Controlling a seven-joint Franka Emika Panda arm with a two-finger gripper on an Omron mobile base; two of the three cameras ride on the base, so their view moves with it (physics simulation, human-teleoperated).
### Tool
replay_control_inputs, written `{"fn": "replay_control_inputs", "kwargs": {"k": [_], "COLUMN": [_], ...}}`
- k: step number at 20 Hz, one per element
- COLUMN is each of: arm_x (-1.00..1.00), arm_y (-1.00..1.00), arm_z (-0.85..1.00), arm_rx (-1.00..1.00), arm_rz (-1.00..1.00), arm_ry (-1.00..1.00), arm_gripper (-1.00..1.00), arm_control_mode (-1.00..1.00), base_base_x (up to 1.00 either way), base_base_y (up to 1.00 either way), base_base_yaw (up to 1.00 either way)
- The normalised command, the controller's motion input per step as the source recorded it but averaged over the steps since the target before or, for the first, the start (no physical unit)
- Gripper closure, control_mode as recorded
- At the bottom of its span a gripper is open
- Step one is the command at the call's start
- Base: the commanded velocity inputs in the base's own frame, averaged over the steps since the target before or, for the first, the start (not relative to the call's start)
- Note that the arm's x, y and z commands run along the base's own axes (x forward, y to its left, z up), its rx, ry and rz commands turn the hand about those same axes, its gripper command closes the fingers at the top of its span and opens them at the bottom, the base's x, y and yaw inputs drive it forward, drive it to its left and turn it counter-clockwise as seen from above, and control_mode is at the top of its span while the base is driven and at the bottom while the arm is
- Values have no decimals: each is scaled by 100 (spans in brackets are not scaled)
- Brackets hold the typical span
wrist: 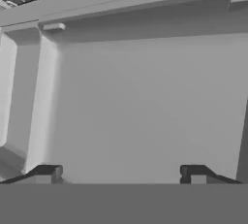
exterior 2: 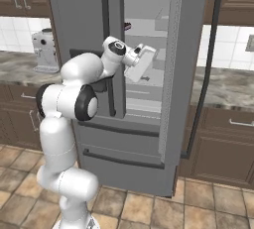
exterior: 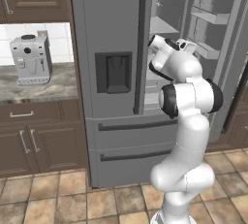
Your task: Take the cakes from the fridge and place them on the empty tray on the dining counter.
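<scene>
The grey fridge (exterior: 111, 29) (exterior 2: 79, 15) stands with its left door closed and its right door (exterior: 218, 24) (exterior 2: 188, 49) swung open. My arm reaches into the open right half at middle shelf height. The gripper (wrist: 121, 172) (exterior 2: 140, 74) is open, its fingertips (wrist: 48, 173) wide apart with nothing between them, and it faces a bare pale inner wall of the fridge (wrist: 145, 106). On an upper shelf sits a tiny dark piece with a reddish top (exterior 2: 127, 26), which looks like one cake, above and left of the hand. The other cake, the tray and the dining counter are out of view.
A grey coffee machine (exterior: 30, 58) (exterior 2: 44, 49) stands on the marbled counter left of the fridge, over brown cabinets (exterior: 29, 136). The open door's shelves (exterior: 210, 17) stick out on the right. More counter and cabinets (exterior 2: 228, 139) lie right of the fridge. The floor is tiled.
</scene>
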Motion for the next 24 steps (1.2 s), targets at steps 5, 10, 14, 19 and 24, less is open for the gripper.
{"fn": "replay_control_inputs", "kwargs": {"k": [5, 10, 14, 19, 24], "arm_x": [-93, -100, -85, -46, -14], "arm_y": [-22, 38, 47, 56, 69], "arm_z": [32, 37, 4, 0, 39], "arm_rx": [12, 15, 31, 47, 32], "arm_rz": [0, 7, 8, 19, 36], "arm_ry": [-29, -62, -73, -65, -33], "arm_gripper": [-100, -100, -100, -100, -100], "arm_control_mode": [-100, -100, -100, -100, -100], "base_base_x": [0, 0, 0, 0, 0], "base_base_y": [0, 0, 0, 0, 0], "base_base_yaw": [0, 0, 0, 0, 0]}}
